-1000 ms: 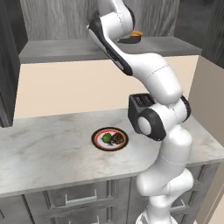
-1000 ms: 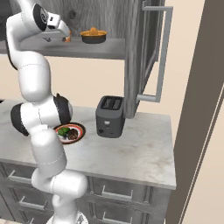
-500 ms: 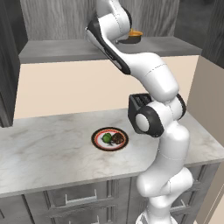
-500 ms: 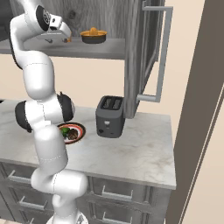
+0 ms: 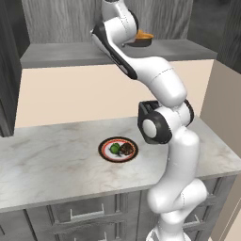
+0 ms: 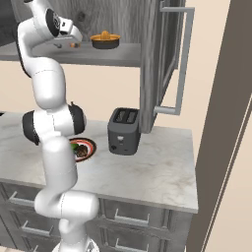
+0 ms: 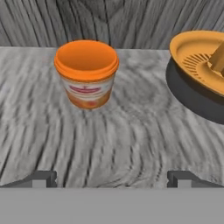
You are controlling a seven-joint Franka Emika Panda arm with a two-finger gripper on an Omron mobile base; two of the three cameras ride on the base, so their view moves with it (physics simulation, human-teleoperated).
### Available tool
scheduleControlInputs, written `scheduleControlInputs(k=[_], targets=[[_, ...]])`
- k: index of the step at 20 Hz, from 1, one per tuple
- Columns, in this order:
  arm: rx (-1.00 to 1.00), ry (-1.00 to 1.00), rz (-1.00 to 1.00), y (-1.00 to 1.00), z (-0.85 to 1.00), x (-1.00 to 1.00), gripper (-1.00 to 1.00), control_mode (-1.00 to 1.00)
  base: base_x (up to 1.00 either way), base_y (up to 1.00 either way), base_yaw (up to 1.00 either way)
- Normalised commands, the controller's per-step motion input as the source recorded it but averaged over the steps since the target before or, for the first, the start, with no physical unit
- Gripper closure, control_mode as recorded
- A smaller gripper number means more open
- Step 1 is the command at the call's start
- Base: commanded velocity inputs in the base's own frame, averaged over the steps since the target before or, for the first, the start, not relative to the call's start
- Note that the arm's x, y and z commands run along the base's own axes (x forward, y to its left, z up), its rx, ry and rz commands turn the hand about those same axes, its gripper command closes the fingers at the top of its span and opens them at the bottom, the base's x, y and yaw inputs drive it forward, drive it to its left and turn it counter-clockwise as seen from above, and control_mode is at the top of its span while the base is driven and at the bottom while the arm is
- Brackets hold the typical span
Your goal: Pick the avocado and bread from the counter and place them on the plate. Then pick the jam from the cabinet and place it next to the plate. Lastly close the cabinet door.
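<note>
A grey wood-grain shelf (image 7: 131, 144) inside the cabinet (image 5: 117, 52) is stretching out under the hand. The fingers (image 7: 111, 177) are standing wide apart, gripping nothing and touching nothing. Beyond them the jam (image 7: 86, 73) is sitting upright on the shelf, apart from the tips, with an orange-topped citrus juicer to its right. Below, the avocado (image 5: 114, 148) and bread (image 5: 126, 150) are lying on the plate (image 5: 106, 153) on the counter (image 5: 47, 164). The door (image 6: 156, 64) is hanging open above a toaster (image 6: 123, 131).

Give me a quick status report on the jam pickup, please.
Gripper open, empty, inside cabinet. Jam upright on shelf, ahead, untouched. Orange-topped citrus juicer beside it, not blocking.
</note>
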Motion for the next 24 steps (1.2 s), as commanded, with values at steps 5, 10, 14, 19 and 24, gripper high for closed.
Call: scheduleControlInputs(k=[5,10,14,19,24], targets=[[0.0,0.0,0.0,0.12,0.0,0.31,-1.0,-1.0,0.0,0.0,0.0],[0.0,0.0,0.0,0.03,0.0,0.3,-1.0,-1.0,0.0,0.0,0.0],[0.0,0.0,0.0,0.0,0.0,0.33,-1.0,-1.0,0.0,0.0,0.0],[-0.01,0.0,0.0,0.03,0.0,0.44,-1.0,-1.0,0.0,0.0,0.0],[-0.03,0.0,0.0,0.08,0.0,0.52,-1.0,-1.0,0.0,0.0,0.0]])
